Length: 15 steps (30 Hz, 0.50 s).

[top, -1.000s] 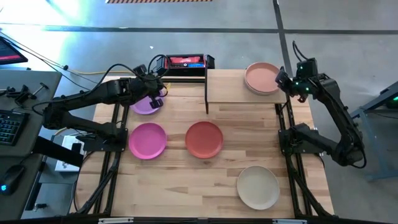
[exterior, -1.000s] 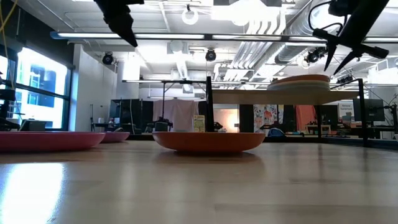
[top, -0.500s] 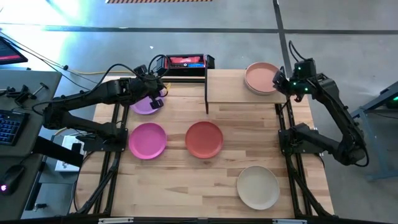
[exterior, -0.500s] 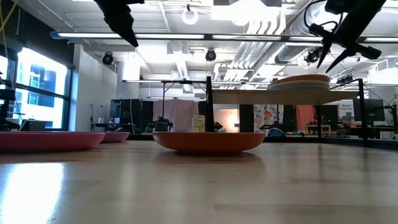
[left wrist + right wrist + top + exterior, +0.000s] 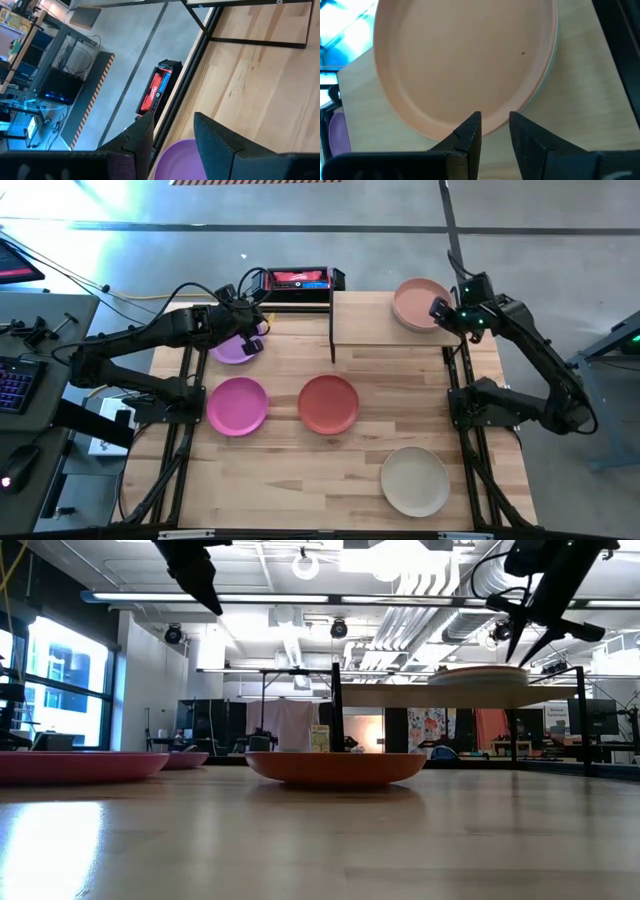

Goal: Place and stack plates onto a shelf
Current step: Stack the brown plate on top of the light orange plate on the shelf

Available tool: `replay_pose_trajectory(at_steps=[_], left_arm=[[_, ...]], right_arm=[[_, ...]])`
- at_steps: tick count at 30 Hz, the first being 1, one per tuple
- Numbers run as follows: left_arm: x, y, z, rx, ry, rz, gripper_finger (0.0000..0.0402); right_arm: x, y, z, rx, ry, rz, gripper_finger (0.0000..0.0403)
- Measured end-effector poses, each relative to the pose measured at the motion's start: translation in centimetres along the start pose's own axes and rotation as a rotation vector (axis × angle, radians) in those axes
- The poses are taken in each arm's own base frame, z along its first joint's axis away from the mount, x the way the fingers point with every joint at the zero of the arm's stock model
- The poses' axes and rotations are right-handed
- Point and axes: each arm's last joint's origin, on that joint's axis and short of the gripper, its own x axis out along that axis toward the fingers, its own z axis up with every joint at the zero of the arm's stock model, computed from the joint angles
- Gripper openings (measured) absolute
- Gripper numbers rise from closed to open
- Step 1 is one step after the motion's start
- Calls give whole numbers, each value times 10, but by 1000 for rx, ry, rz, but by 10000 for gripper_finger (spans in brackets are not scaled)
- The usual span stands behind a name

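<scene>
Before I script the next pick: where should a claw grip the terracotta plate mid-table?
Probably the terracotta plate by its low rim, from above, one finger inside and one outside. It lies flat, apart from the pink plate; its open near edge suits the left claw or the right claw.

Both arms reach forward, left tool (image 5: pixel 252 332) and right tool (image 5: pixel 438 311) slightly parted.

two black jointed arms, green led on right arm (image 5: pixel 478 320).

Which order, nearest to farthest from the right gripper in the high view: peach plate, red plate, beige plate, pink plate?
From the right gripper:
1. Peach plate, beside it on the shelf.
2. Red plate, table centre.
3. Beige plate, near edge.
4. Pink plate, left side.
</scene>
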Motion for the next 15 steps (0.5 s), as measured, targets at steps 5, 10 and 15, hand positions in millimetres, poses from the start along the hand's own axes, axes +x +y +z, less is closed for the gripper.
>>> replay_pose_trajectory(at_steps=[5,10,15], left_arm=[[0,0,0,0,1,0,129],[0,0,-1,-3,7,-2,129],[0,-2,-4,-67,34,-38,129]], right_arm=[[-5,-1,-3,-2,7,28,96],[-17,-3,-9,-38,18,106,96],[-23,0,-19,-101,60,170,96]])
